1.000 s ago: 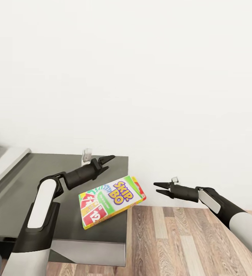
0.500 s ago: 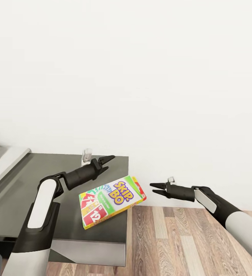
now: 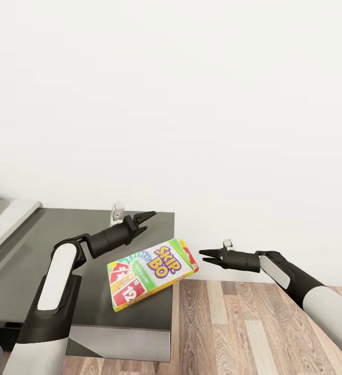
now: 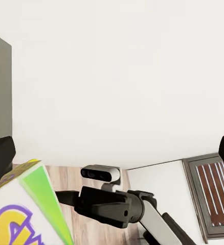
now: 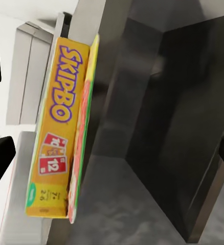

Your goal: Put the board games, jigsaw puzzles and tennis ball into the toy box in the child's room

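Claws, two, black, both unladen beside a rainbow-printed flat "SKIP-BO" card game box [image 3: 151, 273].
Left claw [image 3: 147, 217]: fingers wide open, gripping nothing, poised above the dark-grey cabinet top [image 3: 46, 245], just behind the box. Right claw [image 3: 204, 255]: fingers parted, holding nothing, over the wood-plank floor [image 3: 254, 333], near the box's right end, apart from it. Box: lies flat at the cabinet's right edge, one corner overhanging. White wall [image 3: 191, 104] behind.

White forearm shells, black joints, slim black two-fingered hands [image 3: 206, 255].
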Robot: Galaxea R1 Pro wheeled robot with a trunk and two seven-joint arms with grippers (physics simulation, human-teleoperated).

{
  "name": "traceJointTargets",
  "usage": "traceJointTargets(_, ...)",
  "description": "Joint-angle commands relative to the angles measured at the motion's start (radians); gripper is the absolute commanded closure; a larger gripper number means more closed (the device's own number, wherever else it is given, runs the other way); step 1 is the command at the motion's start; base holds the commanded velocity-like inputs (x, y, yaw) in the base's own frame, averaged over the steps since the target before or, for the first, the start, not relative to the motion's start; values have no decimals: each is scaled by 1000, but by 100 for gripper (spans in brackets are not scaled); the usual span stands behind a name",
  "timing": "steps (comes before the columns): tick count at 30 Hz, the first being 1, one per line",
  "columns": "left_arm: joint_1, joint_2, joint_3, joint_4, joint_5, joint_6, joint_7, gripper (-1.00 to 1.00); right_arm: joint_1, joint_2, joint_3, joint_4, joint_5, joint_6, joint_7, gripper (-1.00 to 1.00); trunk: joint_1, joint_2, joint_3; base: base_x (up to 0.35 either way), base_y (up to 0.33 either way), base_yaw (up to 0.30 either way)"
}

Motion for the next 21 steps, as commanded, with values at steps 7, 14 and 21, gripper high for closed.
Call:
traceJointTargets(7,-1,-1,2,-1,10,6,11,-100,-1,4,5,-5,-7,8,0,-100,0,0,-1,0,0,0)
traceJointTargets(14,-1,-1,2,-1,10,6,11,-100,-1,6,6,-7,-5,9,0,-100,0,0,-1,0,0,0)
traceJointTargets(21,-1,-1,2,-1,10,6,11,-100,-1,7,6,-7,-5,10,0,-100,0,0,-1,0,0,27)
